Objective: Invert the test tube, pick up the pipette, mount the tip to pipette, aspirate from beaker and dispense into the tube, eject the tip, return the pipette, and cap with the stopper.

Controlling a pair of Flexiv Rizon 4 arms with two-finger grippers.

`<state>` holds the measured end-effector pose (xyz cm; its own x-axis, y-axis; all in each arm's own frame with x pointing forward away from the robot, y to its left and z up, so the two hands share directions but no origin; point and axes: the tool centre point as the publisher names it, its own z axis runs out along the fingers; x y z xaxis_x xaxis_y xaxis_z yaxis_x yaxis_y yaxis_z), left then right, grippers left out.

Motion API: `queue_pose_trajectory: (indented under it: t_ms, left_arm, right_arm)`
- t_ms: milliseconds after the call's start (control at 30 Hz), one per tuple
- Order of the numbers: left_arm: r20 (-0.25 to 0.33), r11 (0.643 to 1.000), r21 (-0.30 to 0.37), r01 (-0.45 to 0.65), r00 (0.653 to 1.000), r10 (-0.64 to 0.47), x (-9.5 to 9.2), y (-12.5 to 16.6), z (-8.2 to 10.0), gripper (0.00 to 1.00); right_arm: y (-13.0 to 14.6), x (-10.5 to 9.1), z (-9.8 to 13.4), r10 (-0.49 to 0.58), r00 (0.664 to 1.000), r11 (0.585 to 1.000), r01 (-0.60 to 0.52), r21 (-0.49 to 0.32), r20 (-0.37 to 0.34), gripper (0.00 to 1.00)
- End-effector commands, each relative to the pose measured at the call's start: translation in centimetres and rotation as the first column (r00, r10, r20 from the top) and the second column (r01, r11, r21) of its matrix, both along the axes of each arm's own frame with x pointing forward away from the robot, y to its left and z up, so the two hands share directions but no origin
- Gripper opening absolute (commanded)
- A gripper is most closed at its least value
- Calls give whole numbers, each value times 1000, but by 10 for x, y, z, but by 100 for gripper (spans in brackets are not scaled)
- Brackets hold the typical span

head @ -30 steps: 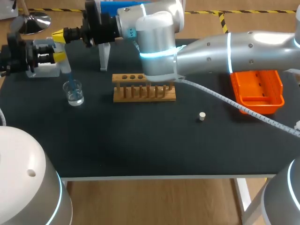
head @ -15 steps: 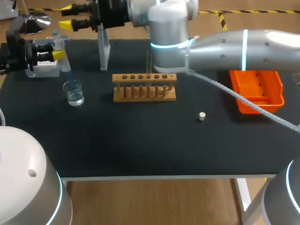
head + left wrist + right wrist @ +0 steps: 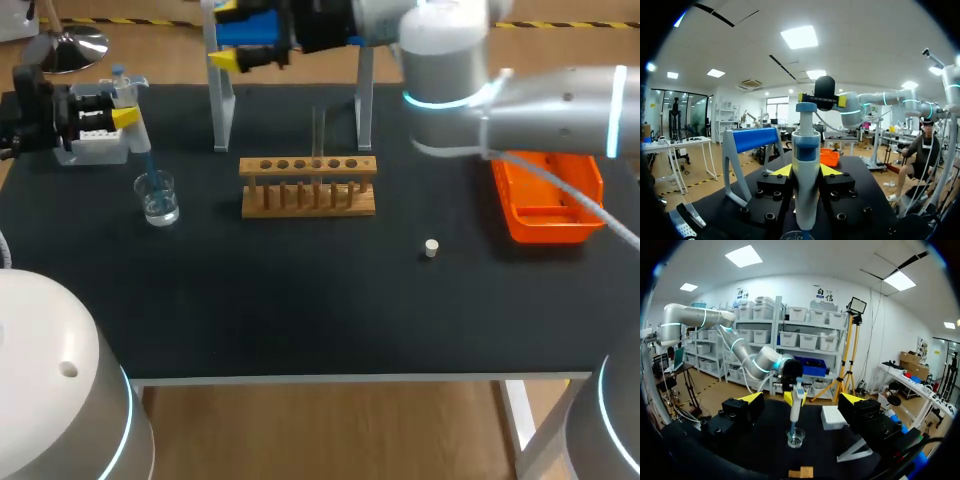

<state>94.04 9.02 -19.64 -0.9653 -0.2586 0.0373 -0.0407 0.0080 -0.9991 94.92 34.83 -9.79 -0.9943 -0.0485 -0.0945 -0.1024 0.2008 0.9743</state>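
Left end effector [image 3: 806,171] clamps pipette [image 3: 805,192]; right end effector [image 3: 801,399] apart; head view alone: stopper [image 3: 431,248].

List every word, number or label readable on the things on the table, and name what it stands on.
None can be read. The pipette, beaker, wooden rack, orange tray and stopper show no legible print; any fine marks are too small to tell.
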Motion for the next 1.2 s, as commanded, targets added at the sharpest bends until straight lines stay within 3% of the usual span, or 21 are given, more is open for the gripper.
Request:
queue_pose_trajectory:
  t_ms: [33, 267, 467, 800, 1200]
  left_arm:
    - [-1, 1000, 0, 3, 1000, -3, 0, 1, 1, 0]
    - [-1, 1000, 0, 3, 1000, -3, 0, 1, 1, 0]
    - [-1, 1000, 0, 3, 1000, -3, 0, 1, 1, 0]
    - [-1, 1000, 0, 3, 1000, -3, 0, 1, 1, 0]
    - [-1, 1000, 0, 3, 1000, -3, 0, 1, 1, 0]
  right_arm:
    - [-89, -2, 2, 3, 1000, 1000, -3, -17, 3, 100]
    - [-134, 7, -25, -7, 1000, 1000, 7, -30, 10, 100]
    - [-152, 11, -47, 29, 1000, 999, -28, -26, 11, 100]
    - [-164, 19, -83, 42, 999, 998, -41, -42, 23, 100]
    - [-154, 24, -125, 5, 1000, 998, -5, -69, 14, 100]
